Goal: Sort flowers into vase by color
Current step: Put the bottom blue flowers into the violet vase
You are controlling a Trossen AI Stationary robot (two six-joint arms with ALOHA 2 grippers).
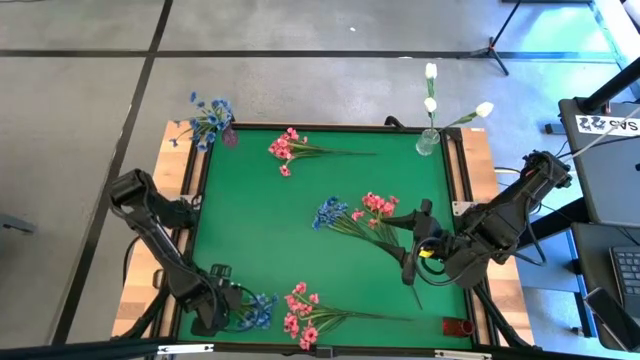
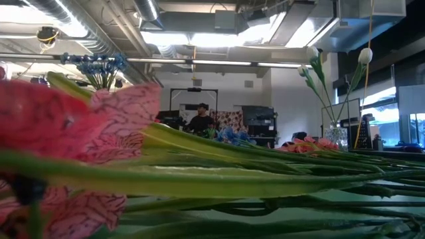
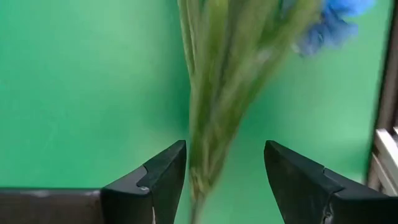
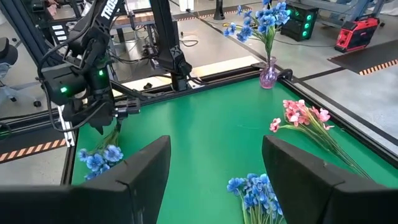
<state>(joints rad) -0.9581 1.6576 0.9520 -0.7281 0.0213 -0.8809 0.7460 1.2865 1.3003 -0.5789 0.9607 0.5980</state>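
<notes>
Start at the left: your left gripper (image 1: 222, 303) sits low at the near-left corner of the green felt mat (image 1: 260, 230), jaws about half open with nothing clamped. In the left wrist view the thin green stems of the small blue spray (image 3: 208, 112) run straight down the gap between the two dark fingers (image 3: 155, 180), so you are lined up. Close only once the stems are centred and the fingertips are down at mat level; gather the whole bundle, not one or two strands. Grip on the stems, away from the blooms, so the spray hangs straight when lifted.

Its likely home is the small purple glass vase (image 1: 230, 135) at the far-left corner, which already holds blue flowers (image 1: 208, 118). Lift high enough to clear the pink clustered spray (image 1: 300, 318) lying just beside your pick.

Moving right, another pink spray (image 1: 285, 150) lies near the far edge, and a blue and pink pair (image 1: 352, 212) lie together mid-mat, blooms close and stems crossing. Your right gripper (image 1: 412, 262) hovers over those stems, jaws wide and empty; keep it parked. At the far right, the clear glass vase (image 1: 427, 142) holds the white tulip-like buds (image 1: 431, 103).
</notes>
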